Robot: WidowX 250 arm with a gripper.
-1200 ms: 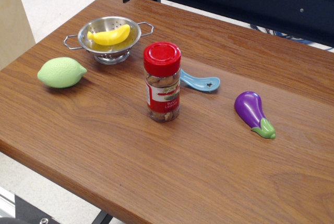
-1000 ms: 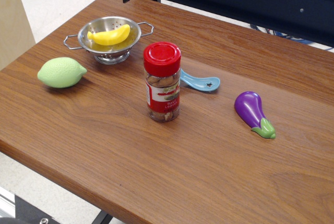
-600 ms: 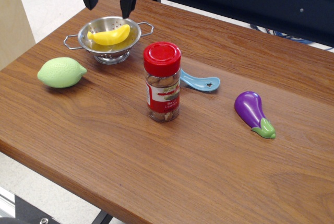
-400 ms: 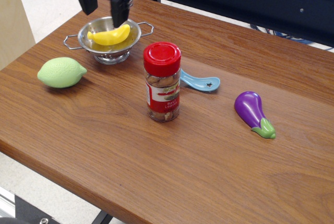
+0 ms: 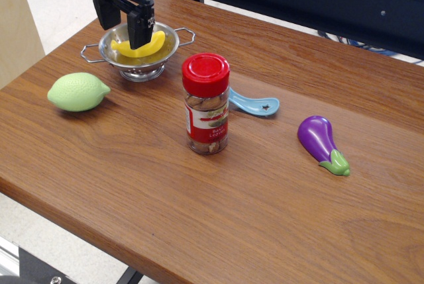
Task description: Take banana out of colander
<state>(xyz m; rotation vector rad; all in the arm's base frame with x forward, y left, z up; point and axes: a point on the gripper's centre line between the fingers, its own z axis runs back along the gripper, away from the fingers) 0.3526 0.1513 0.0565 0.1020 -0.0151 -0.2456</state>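
Observation:
The yellow toy banana (image 5: 152, 44) lies inside the shiny steel colander (image 5: 170, 42) at the back left of the wooden table. My black gripper (image 5: 121, 27) hangs over the colander's left half, open. One finger (image 5: 138, 31) reaches down in front of the banana's middle and hides part of it. The other finger (image 5: 104, 14) stands over the colander's left rim. The jaws are apart and hold nothing.
A pale green lemon toy (image 5: 78, 91) lies left of the colander. A spice jar with a red lid (image 5: 207, 103) stands mid-table, a blue spoon (image 5: 255, 104) behind it. A purple eggplant toy (image 5: 319, 142) lies at the right. The table's front edge (image 5: 86, 226) is near.
My gripper has come almost straight down towards the colander, its fingers now straddling the left part of the banana. The objects have not moved.

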